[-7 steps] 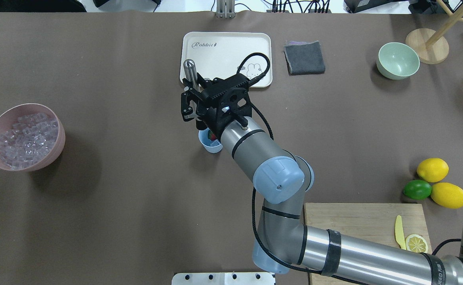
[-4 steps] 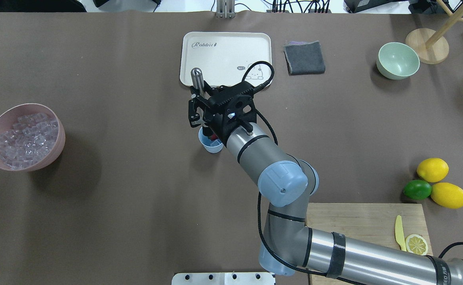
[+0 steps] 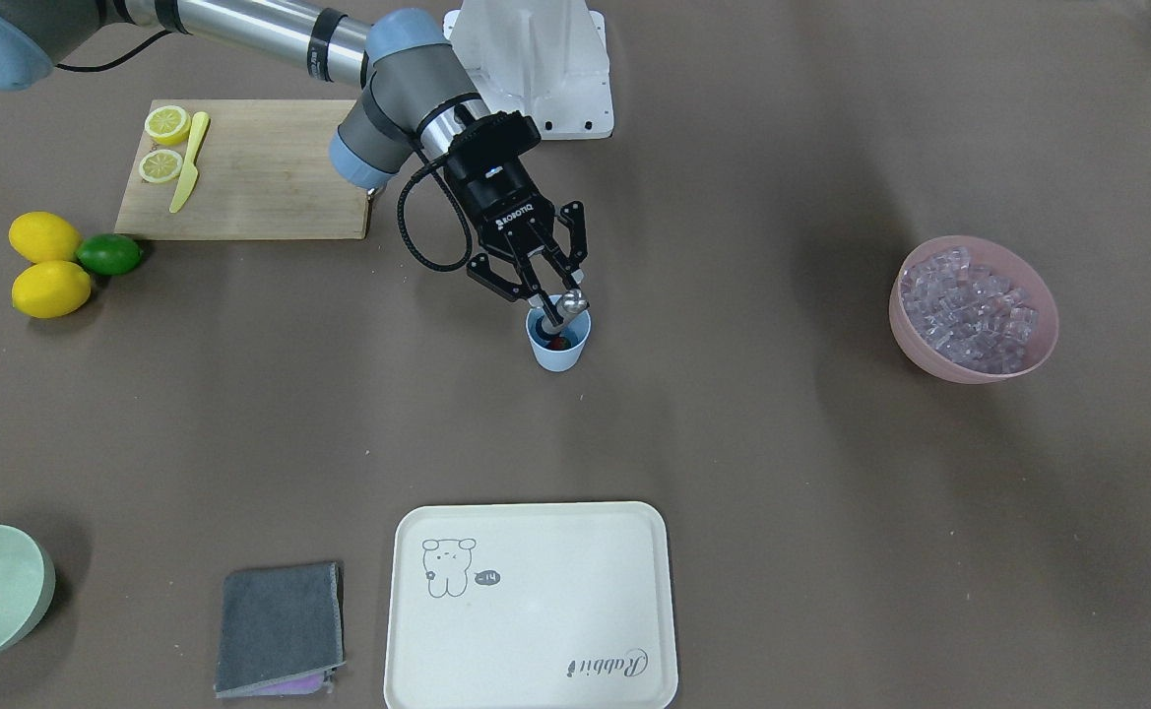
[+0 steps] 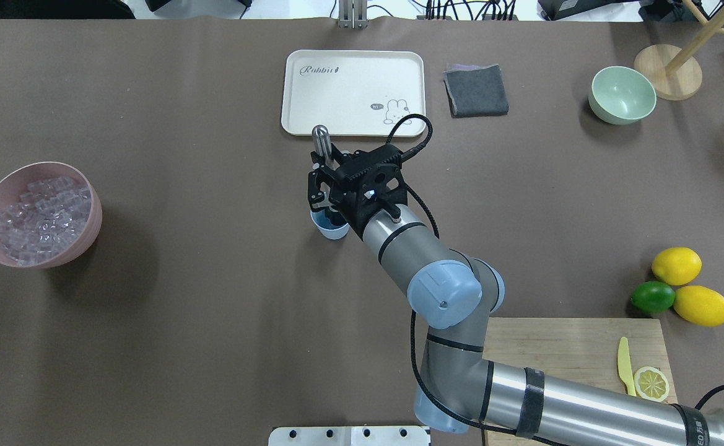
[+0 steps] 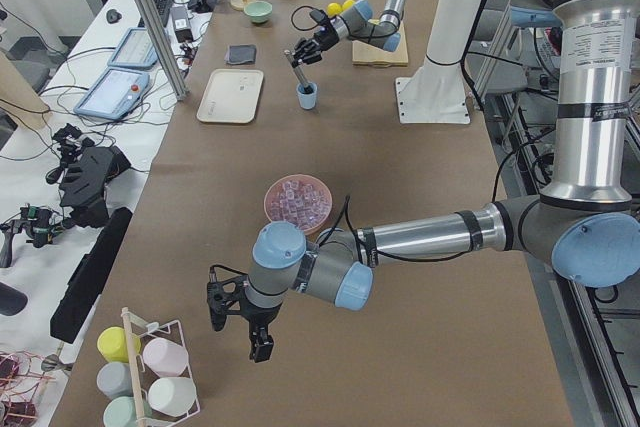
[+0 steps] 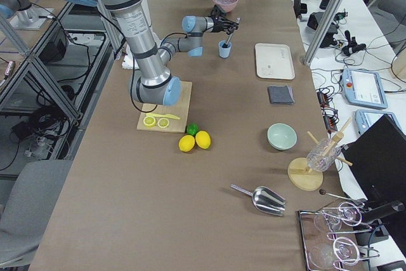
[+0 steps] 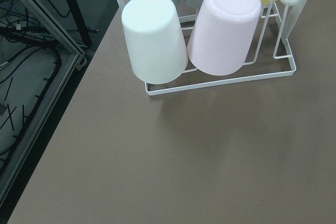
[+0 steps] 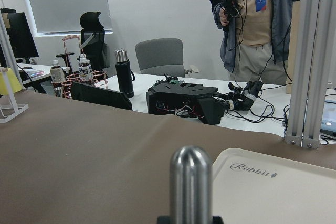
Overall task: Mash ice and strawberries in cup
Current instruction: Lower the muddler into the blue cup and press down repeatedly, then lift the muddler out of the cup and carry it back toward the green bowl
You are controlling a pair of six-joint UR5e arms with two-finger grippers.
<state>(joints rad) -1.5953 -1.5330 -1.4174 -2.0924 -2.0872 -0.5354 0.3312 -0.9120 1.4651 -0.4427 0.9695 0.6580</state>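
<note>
Brown-covered table (image 4: 213, 310), lab benches and a standing person behind it in the right wrist view.

- Cup (image 4: 332, 231): light blue, upright, just left of centre in the overhead frame and well apart from everything else on the table.
- Strawberry (image 3: 560, 342): shows as a red patch inside the cup in the front-facing view.
- Right gripper (image 3: 545, 293): directly above the cup, with its fingers pinched on a metal rod (image 4: 321, 141). The rod is tilted, with its lower end down inside the cup and its rounded top leaning toward the cream tray (image 4: 352, 62) at upper centre.
- Ice (image 4: 39, 214): clear cubes heaped in the pink bowl (image 4: 92, 232) at the far left of the overhead frame. Cannot tell whether any are in the cup.
- Left gripper (image 5: 237, 332): lower left of the left side view, hanging over the table near a wire rack of cups (image 5: 170, 352). Its fingers are spread.
</note>
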